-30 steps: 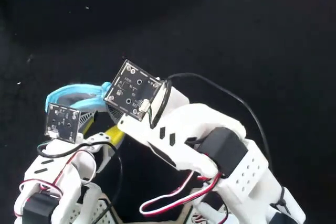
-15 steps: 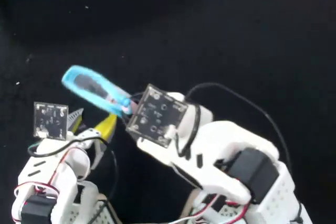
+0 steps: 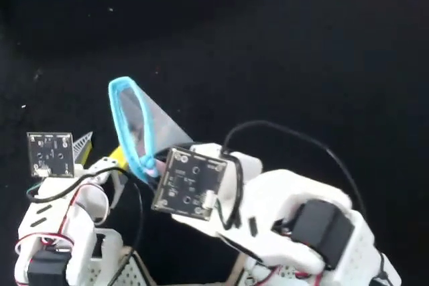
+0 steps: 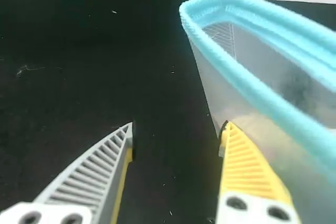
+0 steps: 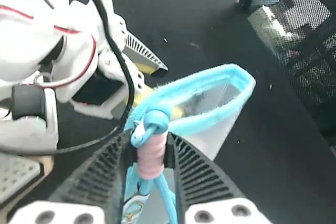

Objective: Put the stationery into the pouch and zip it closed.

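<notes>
Pouch (image 3: 144,128) sits pinched in the right hand (image 5: 149,135), beside the left hand (image 4: 177,127).

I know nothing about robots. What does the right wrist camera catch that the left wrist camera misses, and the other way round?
Right wrist view: the right gripper shut on the pink zipper pull, with the left arm's white body beyond it. Left wrist view: the left gripper from close up, its grey and yellow fingers open with bare table between them, and the yellow one right at the clear wall of the pouch. Shared: the blue-rimmed pouch with its mouth gaping, and the black table.
</notes>
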Robot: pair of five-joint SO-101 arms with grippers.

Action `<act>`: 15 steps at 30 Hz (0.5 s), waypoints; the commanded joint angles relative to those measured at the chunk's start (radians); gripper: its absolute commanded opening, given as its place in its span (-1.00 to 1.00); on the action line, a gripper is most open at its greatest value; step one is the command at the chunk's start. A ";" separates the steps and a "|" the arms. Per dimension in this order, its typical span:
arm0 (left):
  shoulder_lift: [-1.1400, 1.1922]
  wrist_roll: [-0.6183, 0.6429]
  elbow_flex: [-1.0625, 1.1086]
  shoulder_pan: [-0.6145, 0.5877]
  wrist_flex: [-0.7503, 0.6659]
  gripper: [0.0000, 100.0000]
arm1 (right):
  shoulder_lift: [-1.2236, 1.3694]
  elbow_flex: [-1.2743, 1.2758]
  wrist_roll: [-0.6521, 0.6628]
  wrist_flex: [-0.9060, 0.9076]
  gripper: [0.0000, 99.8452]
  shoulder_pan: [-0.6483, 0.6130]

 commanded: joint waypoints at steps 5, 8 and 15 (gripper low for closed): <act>-0.003 -0.098 -0.288 -0.004 0.192 -0.47 | 0.001 0.176 0.002 -0.308 -0.98 -0.012; -0.003 -0.152 -0.367 0.082 0.287 -0.47 | 0.001 0.193 0.002 -0.316 -0.98 -0.012; -0.003 -0.169 -0.464 0.429 0.423 -0.47 | -0.002 0.188 -0.002 -0.310 -0.98 -0.012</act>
